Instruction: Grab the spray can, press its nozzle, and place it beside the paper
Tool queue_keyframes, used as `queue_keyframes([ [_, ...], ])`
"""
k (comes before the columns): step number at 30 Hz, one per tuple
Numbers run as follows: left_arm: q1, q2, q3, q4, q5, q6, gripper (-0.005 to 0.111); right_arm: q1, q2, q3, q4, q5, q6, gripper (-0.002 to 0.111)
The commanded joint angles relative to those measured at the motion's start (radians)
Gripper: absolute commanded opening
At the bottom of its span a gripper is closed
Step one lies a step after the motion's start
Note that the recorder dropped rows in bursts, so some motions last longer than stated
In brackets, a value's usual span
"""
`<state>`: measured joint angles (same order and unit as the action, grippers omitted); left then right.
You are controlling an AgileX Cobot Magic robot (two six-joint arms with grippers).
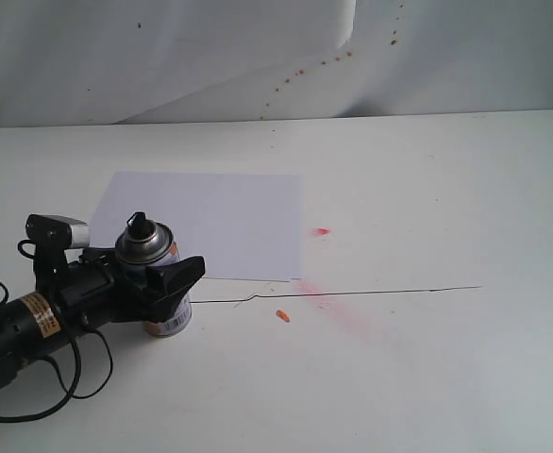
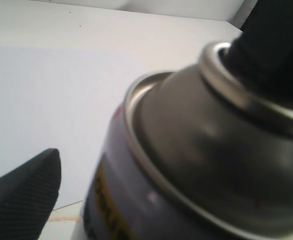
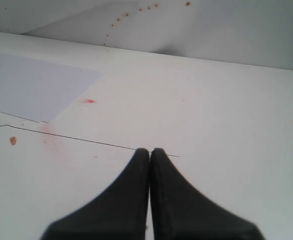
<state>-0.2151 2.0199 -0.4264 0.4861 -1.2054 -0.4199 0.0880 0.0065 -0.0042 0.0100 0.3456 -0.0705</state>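
The spray can (image 1: pixel 147 245) stands upright on the table just in front of the near left corner of the white paper (image 1: pixel 229 222). Its black nozzle (image 1: pixel 139 225) tops the silver dome. My left gripper (image 1: pixel 168 271) reaches in from the left with a finger on each side of the can. In the left wrist view the can (image 2: pixel 196 150) and nozzle (image 2: pixel 271 45) fill the right part of the frame; one finger (image 2: pixel 26 190) shows with a gap to the can, and the other is hidden. The right gripper (image 3: pixel 150 150) is shut on nothing, above bare table, right of the paper (image 3: pixel 31 85).
A red spot (image 1: pixel 321 231) and a pink smear (image 1: pixel 338 311) mark the table right of the paper, with a small orange bit (image 1: pixel 282 315) nearby. A thin black line (image 1: pixel 390 291) crosses the table. A creased white backdrop (image 1: pixel 210 47) hangs behind.
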Motion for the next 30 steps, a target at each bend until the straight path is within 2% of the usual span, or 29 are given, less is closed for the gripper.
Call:
queue_keyframes([
  [1, -0.006, 0.003, -0.004, 0.024, -0.016, 0.011, 0.075, -0.007, -0.006, 0.004, 0.001, -0.005, -0.001, 0.0],
  [4, -0.006, 0.003, -0.004, 0.049, -0.016, 0.029, 0.068, -0.007, -0.006, 0.004, 0.001, -0.005, -0.001, 0.0],
  [22, -0.006, 0.003, -0.004, 0.048, -0.016, 0.028, 0.069, -0.007, -0.006, 0.004, 0.001, -0.005, -0.001, 0.0],
  [28, -0.006, 0.003, -0.004, 0.008, -0.016, 0.0, 0.09, -0.007, -0.006, 0.004, 0.001, -0.005, -0.001, 0.0],
  [30, -0.006, 0.003, -0.002, -0.005, -0.016, -0.001, 0.093, -0.007, -0.006, 0.004, 0.001, -0.005, -0.001, 0.0],
])
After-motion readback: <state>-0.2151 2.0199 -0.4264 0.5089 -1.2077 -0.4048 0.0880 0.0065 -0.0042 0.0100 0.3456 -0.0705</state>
